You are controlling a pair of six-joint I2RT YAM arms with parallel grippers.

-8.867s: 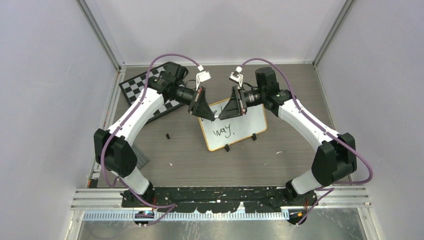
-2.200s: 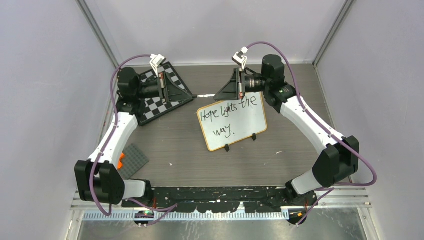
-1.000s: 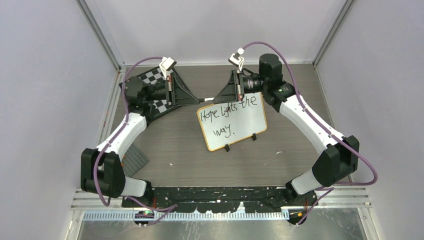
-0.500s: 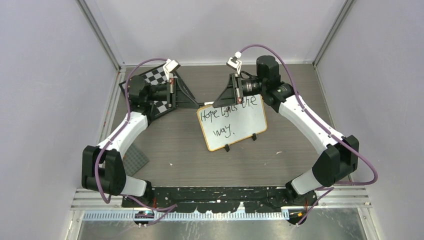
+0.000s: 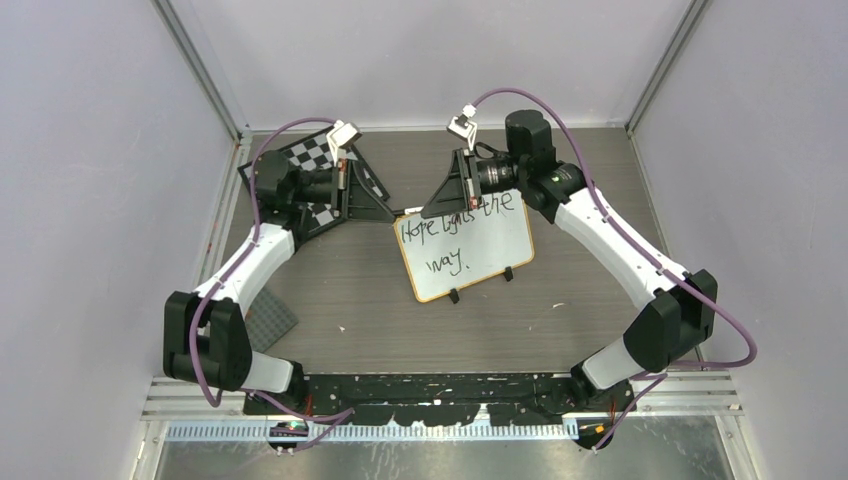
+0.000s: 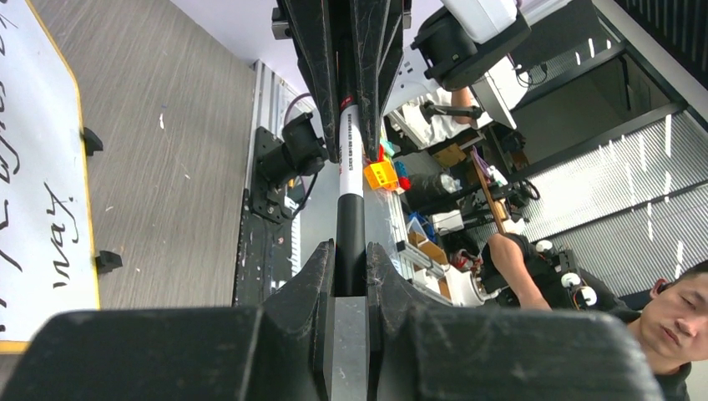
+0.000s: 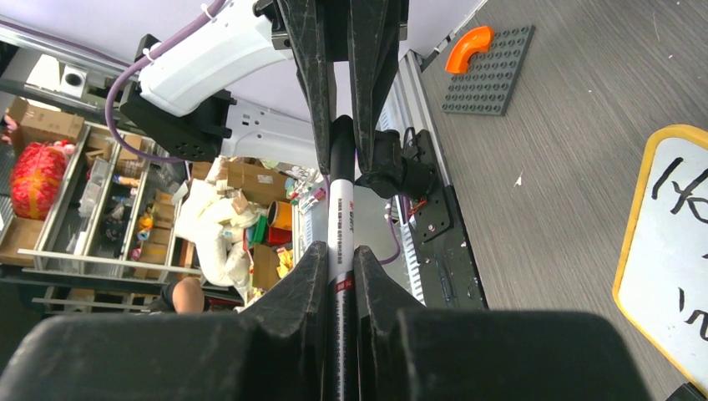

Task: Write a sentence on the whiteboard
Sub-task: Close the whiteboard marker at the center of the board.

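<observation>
The whiteboard (image 5: 470, 250) lies tilted at the table's middle, with "Hope lights the way." written on it. It also shows in the left wrist view (image 6: 33, 167) and the right wrist view (image 7: 668, 242). Just above its top left corner, my left gripper (image 5: 392, 212) and right gripper (image 5: 424, 212) face each other tip to tip. A marker (image 5: 408, 212) is held between them. My left gripper (image 6: 350, 247) is shut on the black cap (image 6: 350, 225). My right gripper (image 7: 341, 249) is shut on the white marker barrel (image 7: 341, 217). The cap and barrel stand in one line, joined.
A black-and-white chessboard (image 5: 305, 158) lies at the back left under my left arm. A grey studded plate (image 5: 270, 318) lies at the front left; in the right wrist view it (image 7: 488, 71) carries an orange curved piece (image 7: 469, 46). Walls enclose the table.
My left gripper still faces my right gripper. The gap with bare marker between them remains. Both grippers have shifted slightly left and up.
</observation>
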